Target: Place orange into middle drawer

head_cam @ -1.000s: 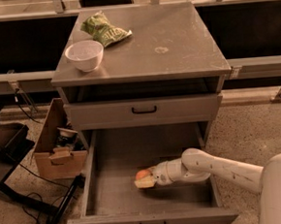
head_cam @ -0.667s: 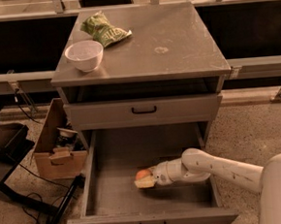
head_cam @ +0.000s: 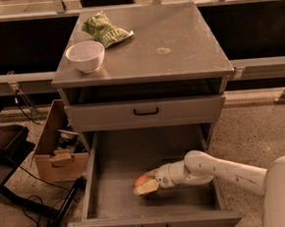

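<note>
The middle drawer (head_cam: pixel 110 202) is pulled wide open below the grey cabinet, its flat floor showing. The orange (head_cam: pixel 142 178) sits low inside it, near the floor at the drawer's centre, mostly covered by my fingers. My gripper (head_cam: pixel 146 184) reaches in from the right on the white arm and is open around the orange, one pale fingertip (head_cam: pixel 147 187) across its front.
A white bowl (head_cam: pixel 85 56) and a green snack bag (head_cam: pixel 105 30) lie on the cabinet top (head_cam: pixel 176 39). The upper drawer (head_cam: pixel 146 112) is closed. A cardboard box (head_cam: pixel 57 152) stands on the floor at the left, with black cables and a stand beside it.
</note>
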Motion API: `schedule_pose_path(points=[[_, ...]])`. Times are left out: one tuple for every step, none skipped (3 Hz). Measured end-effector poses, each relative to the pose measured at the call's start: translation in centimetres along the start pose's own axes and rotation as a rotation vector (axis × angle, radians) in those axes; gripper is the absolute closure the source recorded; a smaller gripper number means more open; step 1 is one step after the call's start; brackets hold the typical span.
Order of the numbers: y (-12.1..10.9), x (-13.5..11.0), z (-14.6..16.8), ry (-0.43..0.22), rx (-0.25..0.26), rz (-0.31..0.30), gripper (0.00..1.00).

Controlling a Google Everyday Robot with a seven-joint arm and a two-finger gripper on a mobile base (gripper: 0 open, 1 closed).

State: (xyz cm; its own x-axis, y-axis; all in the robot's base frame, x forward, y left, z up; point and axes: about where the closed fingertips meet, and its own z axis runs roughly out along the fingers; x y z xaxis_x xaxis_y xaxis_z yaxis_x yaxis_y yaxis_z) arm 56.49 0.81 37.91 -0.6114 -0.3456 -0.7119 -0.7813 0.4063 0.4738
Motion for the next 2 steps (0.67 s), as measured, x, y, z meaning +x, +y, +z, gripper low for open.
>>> schedule_pose_path(points=[[0.00, 0.00, 0.01, 0.000, 0.000, 0.000, 0.00], [0.00, 0.00, 0.01, 0.000, 0.000, 0.000, 0.00]])
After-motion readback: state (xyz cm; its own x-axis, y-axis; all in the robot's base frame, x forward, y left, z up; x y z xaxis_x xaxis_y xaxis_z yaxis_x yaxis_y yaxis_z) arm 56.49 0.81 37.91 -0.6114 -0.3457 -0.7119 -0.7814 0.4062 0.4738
